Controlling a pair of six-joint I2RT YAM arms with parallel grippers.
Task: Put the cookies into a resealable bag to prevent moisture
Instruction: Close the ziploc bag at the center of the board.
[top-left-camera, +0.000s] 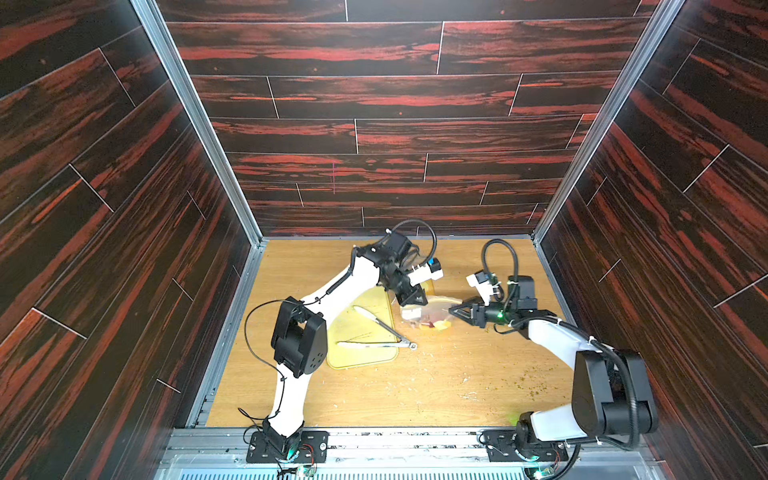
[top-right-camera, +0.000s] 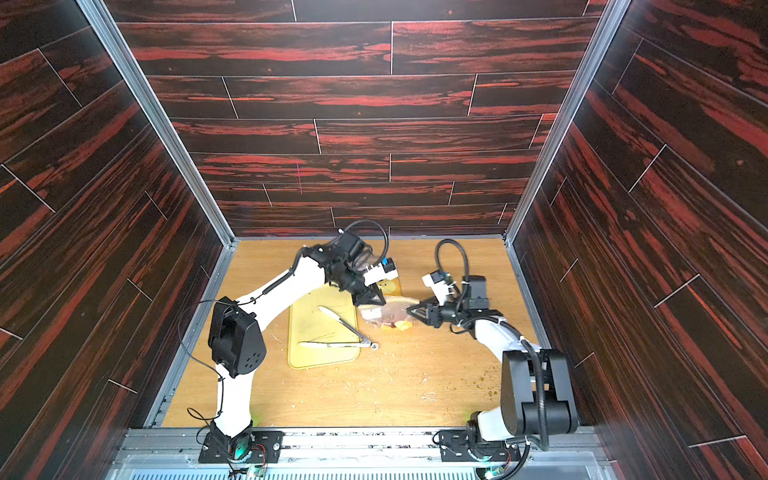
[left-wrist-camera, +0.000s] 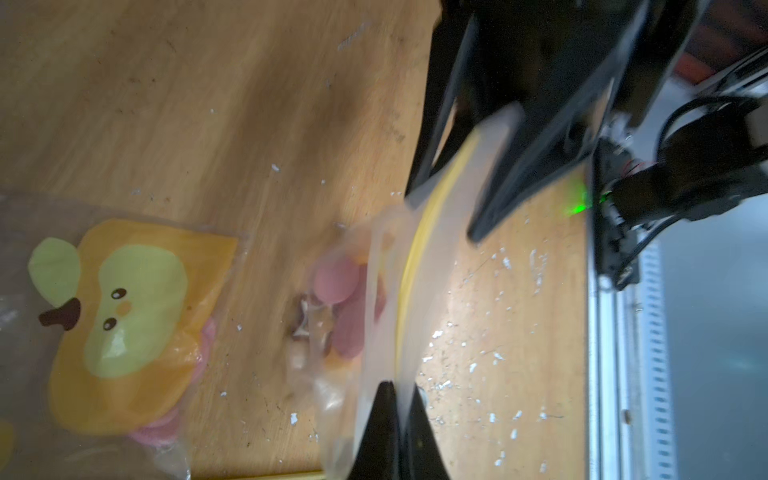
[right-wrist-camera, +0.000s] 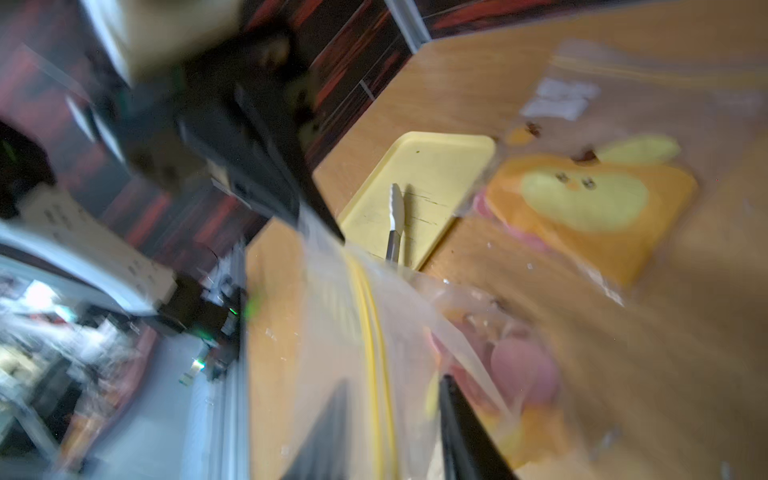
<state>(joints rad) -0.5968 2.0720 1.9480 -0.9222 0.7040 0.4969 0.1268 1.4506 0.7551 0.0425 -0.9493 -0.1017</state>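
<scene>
Yellow rectangular plastic tray (top-left-camera: 361, 355) with metal tongs (top-left-camera: 382, 325) sits left, its edge beside the clear zip-top bag (top-left-camera: 428, 316); open wooden counter (top-left-camera: 415, 395) lies in front. Left end effector (left-wrist-camera: 399, 390) pinches the bag's rim, flat pink cookies (left-wrist-camera: 336, 278) just inside; right end effector (right-wrist-camera: 395, 380) straddles the zip, spread.

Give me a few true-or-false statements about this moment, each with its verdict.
1. The tongs lie on the yellow tray. True.
2. The pink cookies sit on the tray. False: they are inside the resealable bag.
3. The left end effector is shut on the bag's zip edge. True.
4. The right end effector is clamped shut. False: its jaws stand apart, with the zip edge between them.
5. Only one bag is in view. False: a second bag with a fruit-face print lies nearby.
</scene>
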